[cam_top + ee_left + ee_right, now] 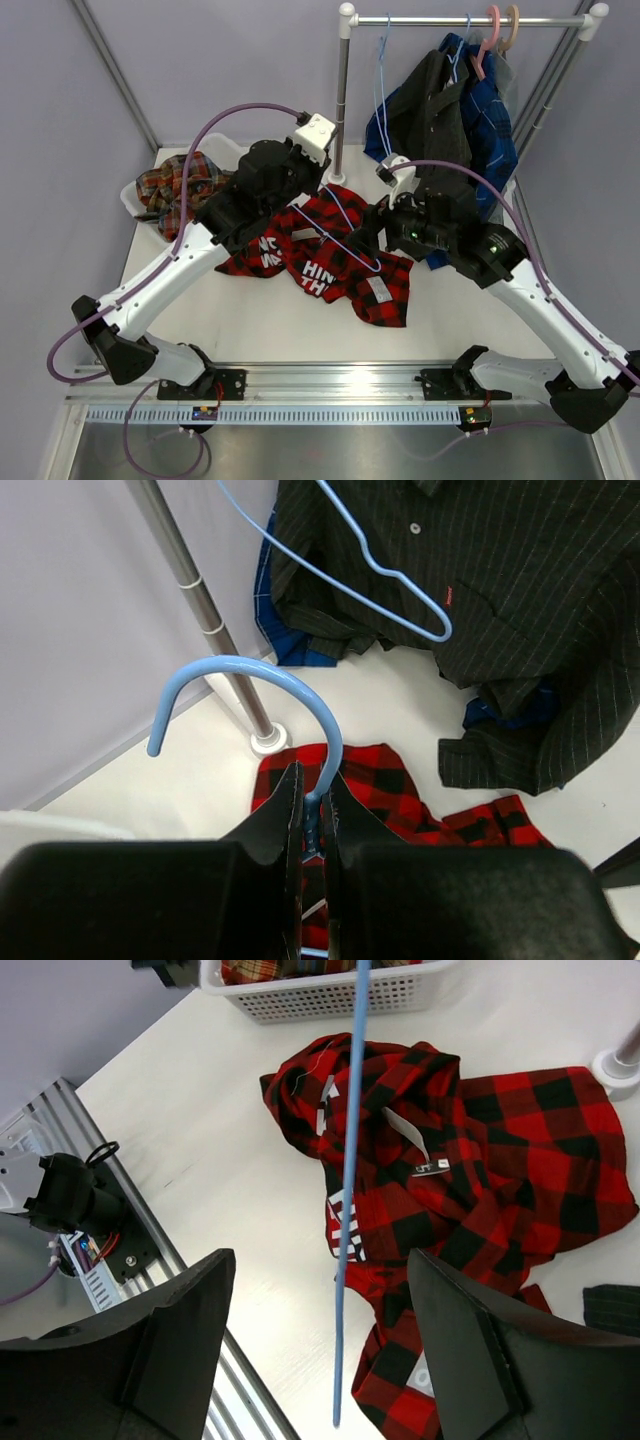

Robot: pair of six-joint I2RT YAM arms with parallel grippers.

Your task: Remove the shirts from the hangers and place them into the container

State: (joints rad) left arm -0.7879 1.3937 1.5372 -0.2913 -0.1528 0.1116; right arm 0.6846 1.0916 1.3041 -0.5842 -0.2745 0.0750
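Where white worktop [300, 320] meets pale lilac walls [220, 60], chrome clothes rail [470, 20] stands upper right; dark grey shirt [430, 110] and blue plaid shirt [495, 120] hang from it. Red-and-black check shirt [340, 265] crumpled mid-frame on worktop. White slotted basket [130, 197] upper left, brown plaid shirt [180, 185] inside. Left hand [312, 785] pinching stem of light-blue hanger [250, 670] below hook. Right hand [315, 1270] spread wide above red shirt, hanger's thin bar between fingers, clear of both. Aluminium rail [330, 375] along bottom edge.

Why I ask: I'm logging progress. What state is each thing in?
Left end effector: shut on blue hanger.
Right end effector: open around the hanger's bar.
Red shirt: crumpled on table.
Brown shirt: in basket.
Grey shirt: hanging on rack.
Blue shirt: hanging on rack.
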